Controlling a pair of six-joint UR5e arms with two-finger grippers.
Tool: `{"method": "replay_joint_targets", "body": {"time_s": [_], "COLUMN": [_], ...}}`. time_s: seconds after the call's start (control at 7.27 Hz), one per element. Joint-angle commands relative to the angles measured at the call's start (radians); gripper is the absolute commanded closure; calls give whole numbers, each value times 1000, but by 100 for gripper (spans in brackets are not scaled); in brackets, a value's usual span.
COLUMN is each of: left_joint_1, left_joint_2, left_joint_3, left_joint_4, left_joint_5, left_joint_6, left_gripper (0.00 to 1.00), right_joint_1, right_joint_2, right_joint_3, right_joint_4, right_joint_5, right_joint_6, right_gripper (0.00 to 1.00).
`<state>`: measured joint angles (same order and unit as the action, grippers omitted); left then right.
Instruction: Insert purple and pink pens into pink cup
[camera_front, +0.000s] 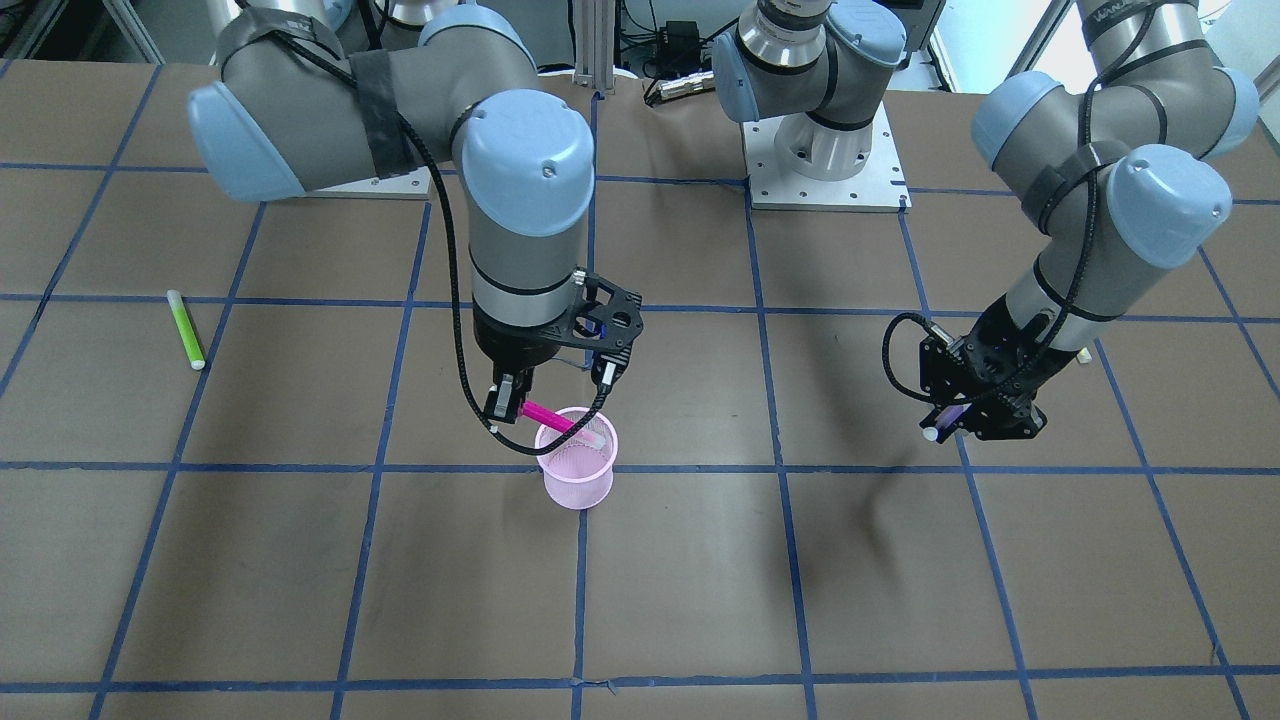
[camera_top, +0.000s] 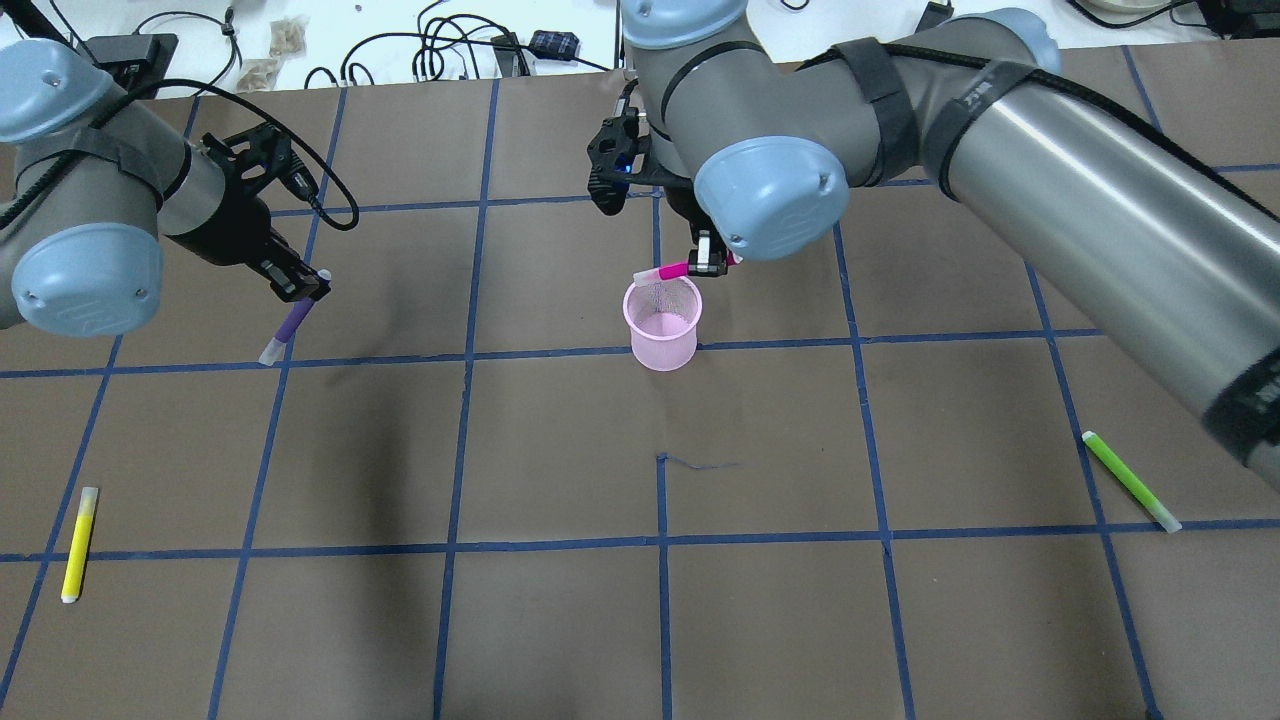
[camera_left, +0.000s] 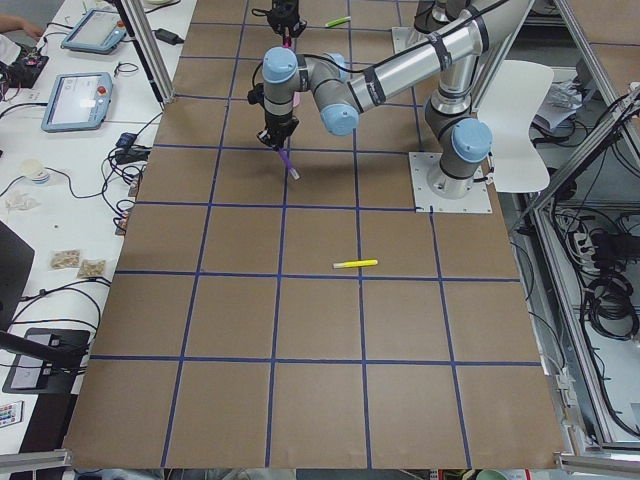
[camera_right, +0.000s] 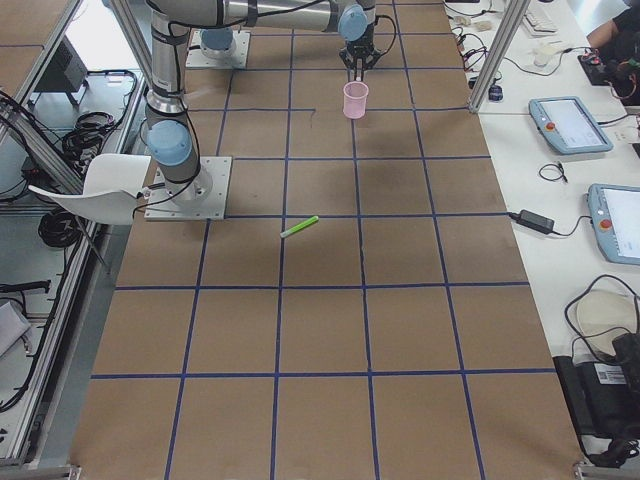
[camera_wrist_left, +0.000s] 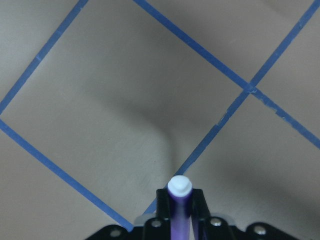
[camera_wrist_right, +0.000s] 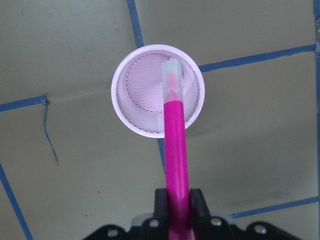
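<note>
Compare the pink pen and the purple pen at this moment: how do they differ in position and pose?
The pink pen is in the right gripper, while the purple pen is in the left gripper. The pink pen's capped end sits over the mouth of the pink cup. The purple pen hangs over bare table, well away from the cup. Both are clamped at one end, pale cap pointing away from the gripper.

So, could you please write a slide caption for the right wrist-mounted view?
Right gripper holds the pink pen, its tip poised over the pink cup.
</note>
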<state>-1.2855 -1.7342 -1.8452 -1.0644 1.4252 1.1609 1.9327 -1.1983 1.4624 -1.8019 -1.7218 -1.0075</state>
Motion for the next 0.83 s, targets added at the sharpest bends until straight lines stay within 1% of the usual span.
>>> {"method": "replay_joint_targets", "body": {"time_s": [0.0,0.14,0.28,0.41,0.55,0.69], "left_joint_1": [0,0,0,0,0,0], "left_joint_2": [4,4,4,5,11,24], "left_joint_3": [-2,-2,-2,-2,0,0], "left_joint_4": [0,0,0,1,0,1], "left_joint_5": [-15,-15,-15,-17,-63,-113], "left_joint_6": [-21,-21,-21,-23,-26,-38], "left_gripper": [100,100,100,100,100,100], "right_joint_1": [32,46,49,49,48,48], "right_joint_2": [19,23,26,26,28,31], "right_joint_3": [-13,-7,-4,-1,-1,-1], "right_joint_4": [62,67,68,58,59,56], "right_joint_5": [-83,-108,-101,-96,-96,-94], "right_joint_6": [73,101,104,106,116,150], "right_gripper": [100,100,90,65,49,0]}}
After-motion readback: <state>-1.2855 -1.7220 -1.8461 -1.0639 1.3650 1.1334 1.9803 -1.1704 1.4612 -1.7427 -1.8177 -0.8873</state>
